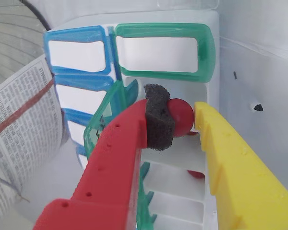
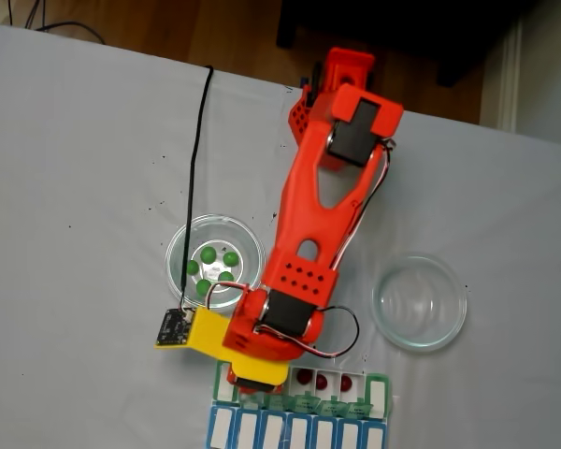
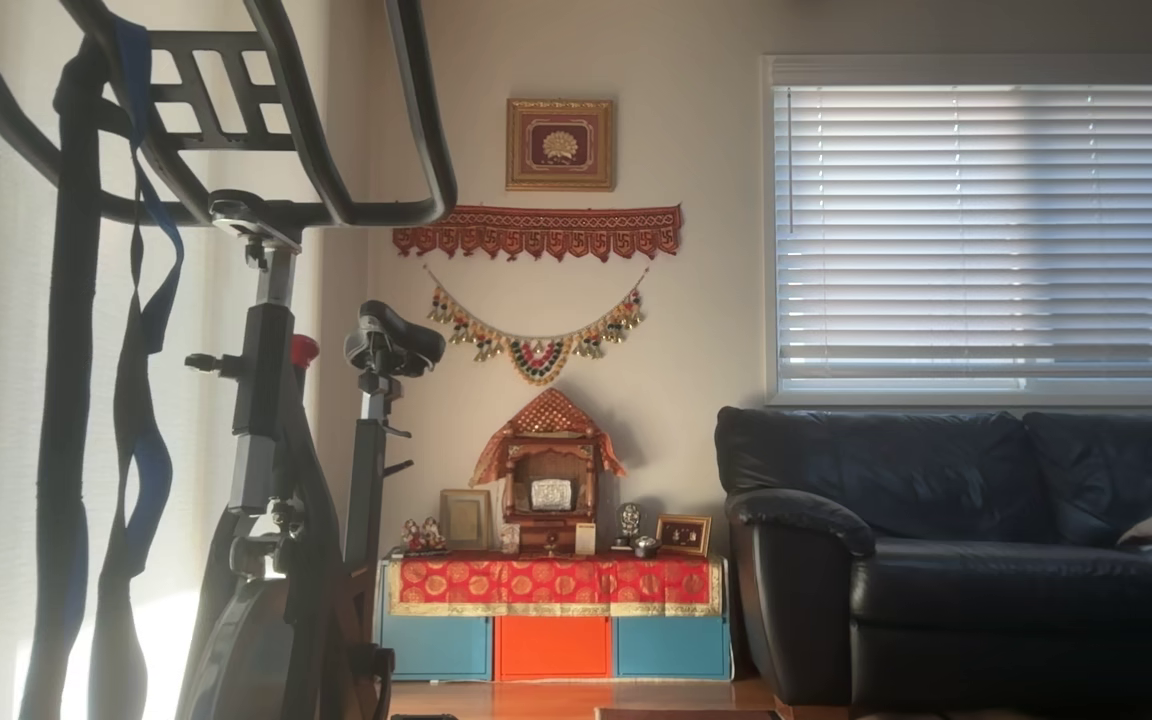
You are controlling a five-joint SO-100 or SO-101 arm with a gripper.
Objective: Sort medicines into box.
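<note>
Wrist view: our claw [image 1: 182,120] pinches a red ball [image 1: 181,116] between foam pad and yellow finger, directly above an open compartment of the green-and-white pill organizer [image 1: 209,57]. We judge a skewed release could bounce it into the neighbouring cell, where another red ball [image 1: 196,174] lies. On the bench in the fixed view, five green balls [image 2: 213,267] sit in one glass dish [image 2: 179,245]; the other dish [image 2: 420,301] holds nothing.

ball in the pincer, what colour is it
Glossy red; the ball shows best in the wrist view, held between the pincer's black foam pad and yellow finger.
</note>
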